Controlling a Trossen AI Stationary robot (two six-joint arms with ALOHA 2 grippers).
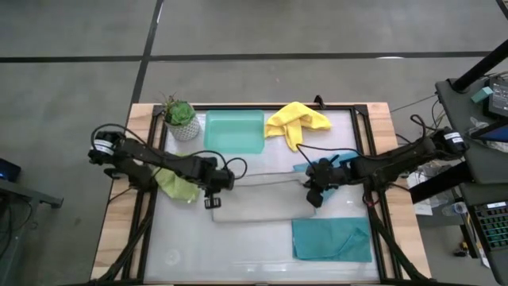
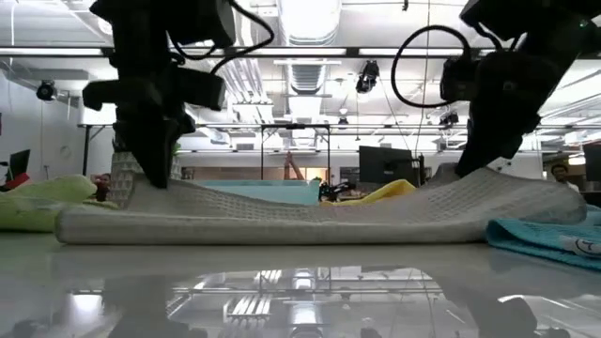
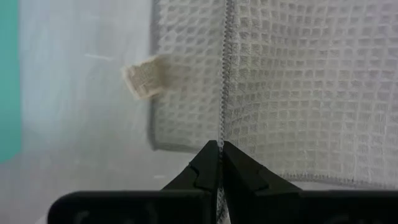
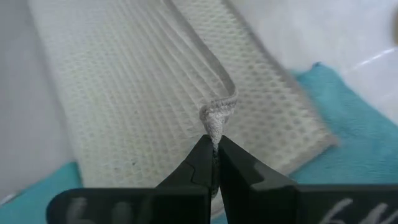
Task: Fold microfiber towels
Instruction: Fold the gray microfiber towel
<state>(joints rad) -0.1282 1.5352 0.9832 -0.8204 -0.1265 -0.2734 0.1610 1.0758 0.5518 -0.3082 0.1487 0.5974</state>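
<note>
A grey waffle-weave microfiber towel (image 1: 254,202) lies as a long band across the middle of the table. My left gripper (image 1: 212,199) is shut on its left end and my right gripper (image 1: 314,197) on its right end. A lime green towel (image 1: 176,187) lies bunched under the left arm. A yellow towel (image 1: 295,121) lies crumpled at the back. One teal towel (image 1: 332,238) lies flat at the near right, and another teal one (image 1: 321,165) shows by the right gripper. My left gripper pinches the grey towel's stitched edge (image 3: 222,127) between its two fingers, coming steeply from above. That end is raised a little (image 2: 141,188), while the towel's middle rests on the table. My right gripper pinches a bunched corner of the grey towel (image 4: 214,124) between its two fingers, slanting down from the table's right. The corner is drawn up into a small peak, and that end (image 2: 470,183) is raised above the table.
A mint-green tray (image 1: 234,131) and a small potted plant (image 1: 180,117) stand at the back left. The table's black frame (image 1: 365,135) runs along its edges. A small fabric tag (image 3: 146,78) sticks out from the grey towel's edge.
</note>
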